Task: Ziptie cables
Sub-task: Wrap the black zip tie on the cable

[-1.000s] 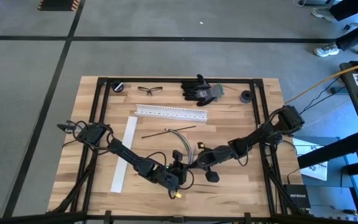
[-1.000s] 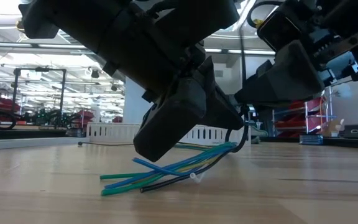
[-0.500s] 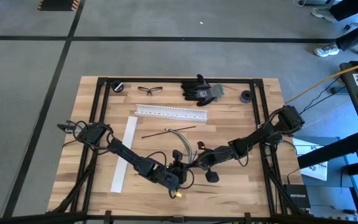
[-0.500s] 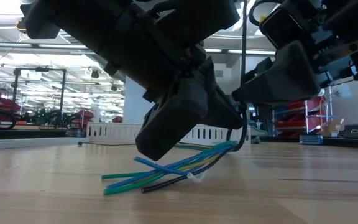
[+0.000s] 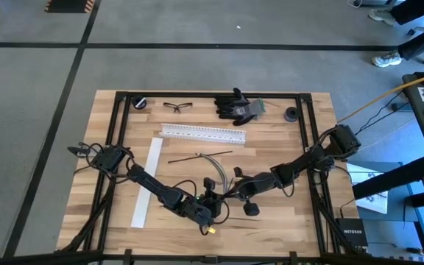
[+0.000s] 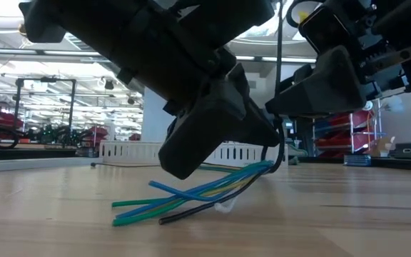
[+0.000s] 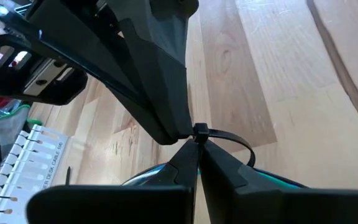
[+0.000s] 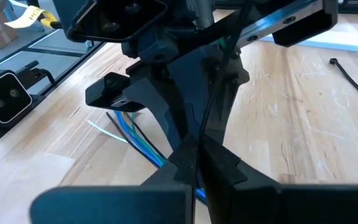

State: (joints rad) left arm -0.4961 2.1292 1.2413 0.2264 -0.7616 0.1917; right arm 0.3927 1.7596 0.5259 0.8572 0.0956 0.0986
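Note:
A bundle of blue, green and black cables [image 6: 191,194] slants up from the table; its free ends [image 6: 130,212] lie on the wood. A black ziptie [image 7: 235,140] loops round the raised end. Both grippers meet at that loop near the table's middle front. My left gripper [image 5: 218,200] comes from the left and my right gripper [image 5: 232,190] from the right. Each is shut, tip to tip with the other, as the left wrist view [image 7: 196,138] and the right wrist view [image 8: 196,144] show. My left gripper pinches the ziptie at its small square head [image 7: 201,130] with only the fingertips. It slants down from the table's left. The loop hangs beside the tips and carries the cables' raised end clear of the wood. My right gripper is shut on the ziptie right beside the head, coming from the opposite side and slanting down. A thin black strap [image 8: 215,93] runs on from its fingertips across the left gripper. The tips themselves hide the exact spot.
At the back lie a white slotted rail [image 5: 203,133], safety glasses [image 5: 178,107] and black gloves [image 5: 235,106]. A flat white strip [image 5: 146,180] lies at the left, and loose thin dark wires [image 5: 201,155] lie in the middle. Black frame rails [image 5: 113,140] run along the table's sides.
Both grippers have stayed where they were, still shut. My right gripper has rolled a little about its own line, and the cables' free ends have shifted slightly on the table.

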